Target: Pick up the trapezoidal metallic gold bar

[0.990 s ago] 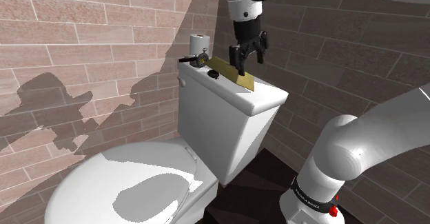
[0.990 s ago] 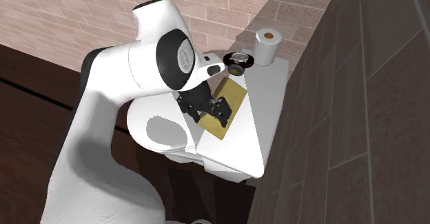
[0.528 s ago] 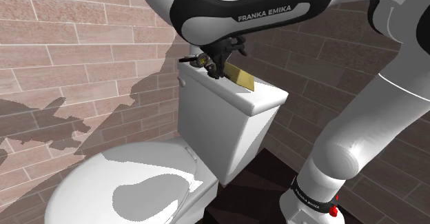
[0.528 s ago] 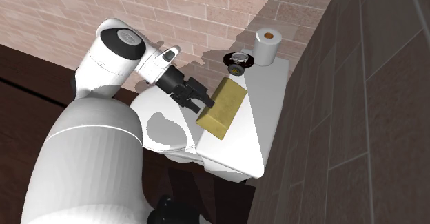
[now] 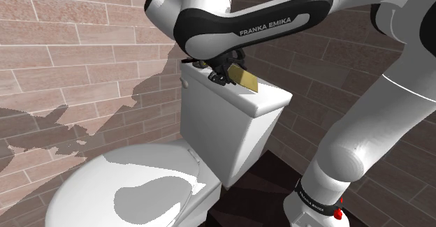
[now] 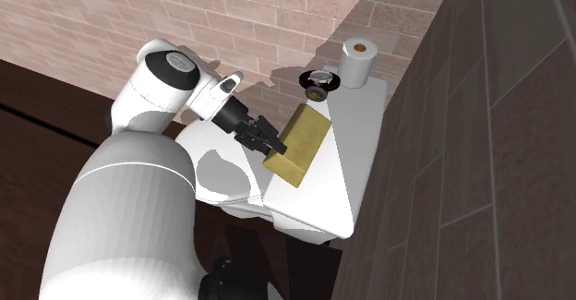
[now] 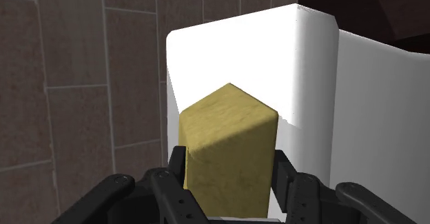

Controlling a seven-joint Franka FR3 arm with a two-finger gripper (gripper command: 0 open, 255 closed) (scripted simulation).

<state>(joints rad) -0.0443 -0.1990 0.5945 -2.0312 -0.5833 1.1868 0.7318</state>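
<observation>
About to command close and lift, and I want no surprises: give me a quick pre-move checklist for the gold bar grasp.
1. End effector lined up on the gold bar: ok, its near end sits between the fingers.
2. Fingers shut on it: not ok, open, one at each side.
3. Bar flat on the tank lid: ok.
4. Toilet roll apart from the bar: ok.
5. Small dark round object off the bar's far end: cannot tell, it lies close.
6. Depth enough for a firm hold: cannot tell.
</observation>
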